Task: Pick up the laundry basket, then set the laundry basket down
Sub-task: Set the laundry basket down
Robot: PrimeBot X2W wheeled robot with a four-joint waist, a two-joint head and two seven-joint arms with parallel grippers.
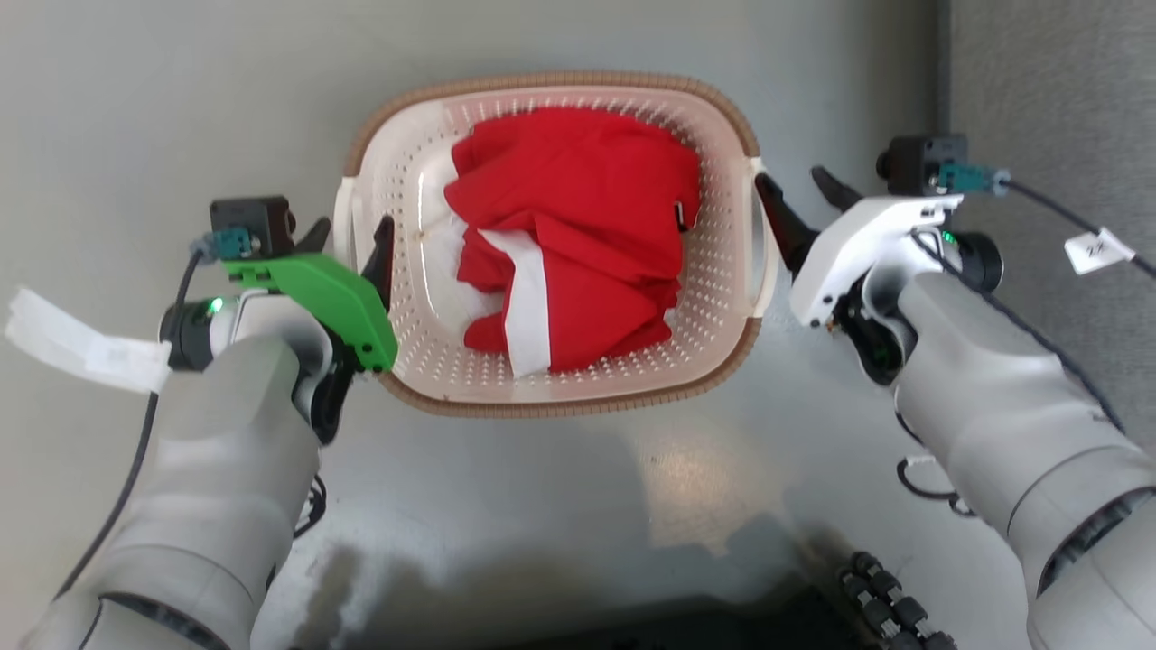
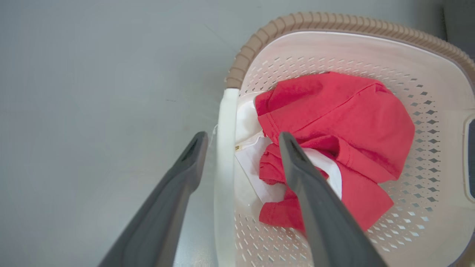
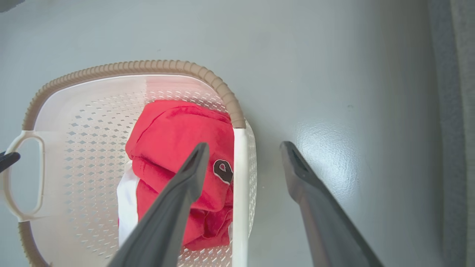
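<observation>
Both spread pairs of fingers (image 2: pixel 315 207) straddle the laundry basket (image 1: pixel 406 181) handles (image 2: pixel 226 129); red clothes (image 1: pixel 587 244) inside.

left gripper (image 1: pixel 354 226) spread, right gripper (image 1: pixel 791 178) spread

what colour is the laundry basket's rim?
The rim is tan-brown with a ribbed woven look, on the cream laundry basket. Clearest in the head view.

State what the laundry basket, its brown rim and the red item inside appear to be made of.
Laundry basket: moulded plastic, likely; smooth cream wall punched with regular holes.
Brown rim: probably plastic moulded to imitate weave; even ribbing.
Red item: soft fabric, with folds and seams.
</observation>
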